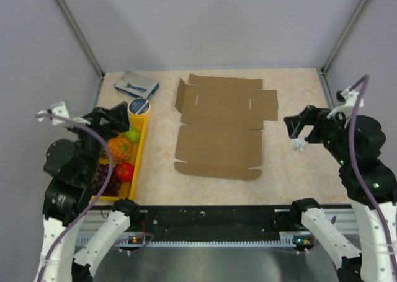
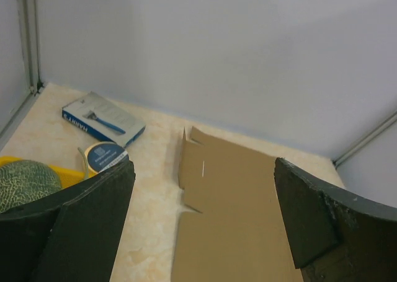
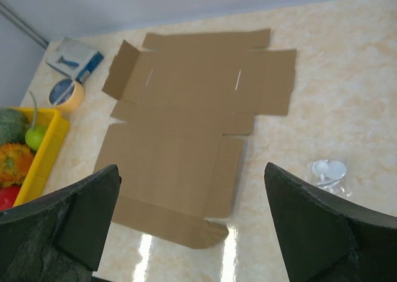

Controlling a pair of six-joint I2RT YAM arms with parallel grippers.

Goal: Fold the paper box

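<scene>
- Since the paper box [image 1: 220, 130] lies as a flat, unfolded sheet at the middle of the bench [image 1: 298, 90], I judge that no fold is made and all the folding is left.
- The left end effector [image 1: 118, 118] and the right end effector [image 1: 298, 128] both gape wide and hold nothing, one near each side edge.
- Count: one box sheet, one yellow fruit tray [image 1: 141, 152], one tape roll [image 1: 139, 106], one blue packet [image 1: 136, 83], one clear plastic piece [image 1: 299, 147].

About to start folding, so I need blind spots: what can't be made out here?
- Paper box: left wrist view, near half cut off by the bottom edge and the fingers.
- Clear plastic item: right wrist view, too small to identify.
- Yellow tray: top view, its fruit partly behind the left arm.
</scene>
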